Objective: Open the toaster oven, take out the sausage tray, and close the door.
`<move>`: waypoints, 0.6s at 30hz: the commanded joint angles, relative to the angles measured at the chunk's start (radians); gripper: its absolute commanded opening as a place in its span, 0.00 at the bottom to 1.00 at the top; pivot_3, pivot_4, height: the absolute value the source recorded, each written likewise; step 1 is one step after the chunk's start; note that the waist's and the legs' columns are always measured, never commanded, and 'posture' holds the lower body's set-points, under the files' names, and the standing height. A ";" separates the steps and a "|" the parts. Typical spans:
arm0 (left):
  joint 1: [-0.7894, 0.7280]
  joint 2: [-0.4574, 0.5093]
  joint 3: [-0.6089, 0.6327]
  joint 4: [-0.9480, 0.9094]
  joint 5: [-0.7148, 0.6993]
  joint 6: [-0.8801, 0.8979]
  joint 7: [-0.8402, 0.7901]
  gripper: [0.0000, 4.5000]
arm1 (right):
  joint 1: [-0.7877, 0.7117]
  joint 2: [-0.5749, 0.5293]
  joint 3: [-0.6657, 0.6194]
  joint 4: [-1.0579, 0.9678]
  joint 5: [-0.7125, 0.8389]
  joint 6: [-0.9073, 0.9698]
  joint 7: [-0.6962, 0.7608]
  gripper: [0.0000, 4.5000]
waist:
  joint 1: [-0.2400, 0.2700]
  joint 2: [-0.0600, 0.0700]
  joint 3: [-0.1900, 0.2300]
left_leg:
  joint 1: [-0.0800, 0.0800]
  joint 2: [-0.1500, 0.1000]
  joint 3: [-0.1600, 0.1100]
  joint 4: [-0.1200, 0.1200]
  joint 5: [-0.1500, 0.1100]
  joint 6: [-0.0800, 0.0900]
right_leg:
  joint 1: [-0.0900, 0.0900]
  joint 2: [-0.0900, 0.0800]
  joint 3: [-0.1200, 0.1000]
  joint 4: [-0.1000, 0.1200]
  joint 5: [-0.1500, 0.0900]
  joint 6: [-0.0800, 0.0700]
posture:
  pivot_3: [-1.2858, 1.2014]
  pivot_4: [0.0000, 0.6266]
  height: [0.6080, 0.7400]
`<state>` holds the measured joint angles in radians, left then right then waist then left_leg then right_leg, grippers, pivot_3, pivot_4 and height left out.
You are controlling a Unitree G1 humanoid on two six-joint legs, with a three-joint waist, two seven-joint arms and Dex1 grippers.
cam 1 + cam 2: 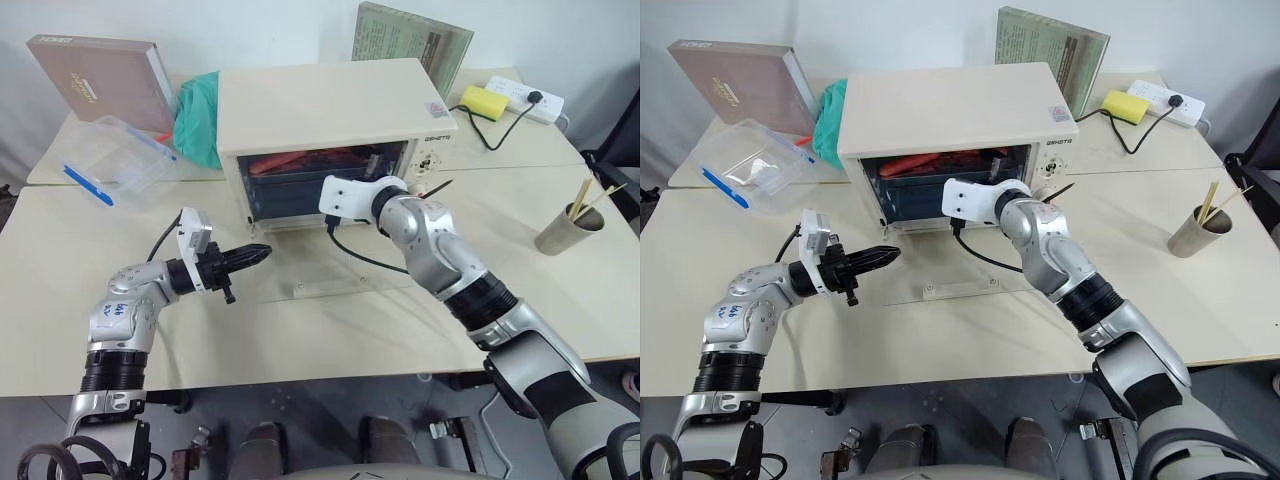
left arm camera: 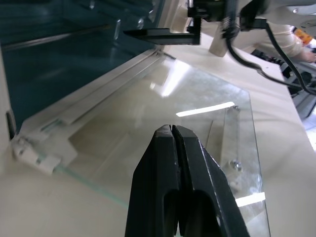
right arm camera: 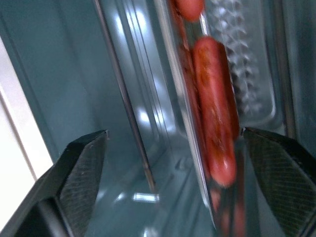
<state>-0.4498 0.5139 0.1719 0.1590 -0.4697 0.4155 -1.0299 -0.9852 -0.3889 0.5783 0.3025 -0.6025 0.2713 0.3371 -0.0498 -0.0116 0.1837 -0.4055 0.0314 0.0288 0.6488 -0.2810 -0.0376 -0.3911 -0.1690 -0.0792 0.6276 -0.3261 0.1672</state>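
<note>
The cream toaster oven (image 1: pixel 330 100) stands at the back middle of the table. Its glass door (image 1: pixel 320 270) lies folded down flat in front of it. Inside, on the upper rack, is the sausage tray (image 3: pixel 247 74) with red sausages (image 3: pixel 215 108) on it, also seen through the opening (image 1: pixel 300 160). My right gripper (image 3: pixel 173 132) is open at the oven's mouth, with the tray's near edge and a sausage between its spread fingers (image 2: pixel 158 34), touching nothing that I can see. My left gripper (image 1: pixel 262 254) is shut and empty, level at the left edge of the door.
A clear plastic box with blue clips (image 1: pixel 115 160), a brown book (image 1: pixel 100 75) and a green cloth (image 1: pixel 200 120) sit left of the oven. Behind and to its right are a green book (image 1: pixel 410 40), a yellow sponge (image 1: pixel 482 100) and a power strip (image 1: pixel 525 98). A metal cup with chopsticks (image 1: pixel 570 230) stands at the right.
</note>
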 commanded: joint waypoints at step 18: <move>0.124 0.018 0.109 -0.197 -0.108 0.051 0.139 0.00 | -0.108 0.121 0.017 0.130 -0.214 -0.038 -0.049 0.43 | -0.010 0.000 0.000 | 0.000 0.000 0.000 -0.001 0.000 -0.001 | 0.000 0.000 0.000 0.000 0.000 0.000 | 0.52 0.24 1.00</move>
<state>-0.3360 0.5194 0.2585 0.0071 -0.5524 0.4751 -0.8933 -1.0673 -0.2759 0.6094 0.4750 -0.7908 0.2221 0.3004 -0.0595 -0.0116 0.1836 -0.4053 0.0317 0.0288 0.6481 -0.2811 -0.0382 -0.3913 -0.1690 -0.0791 0.6277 -0.3261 0.1671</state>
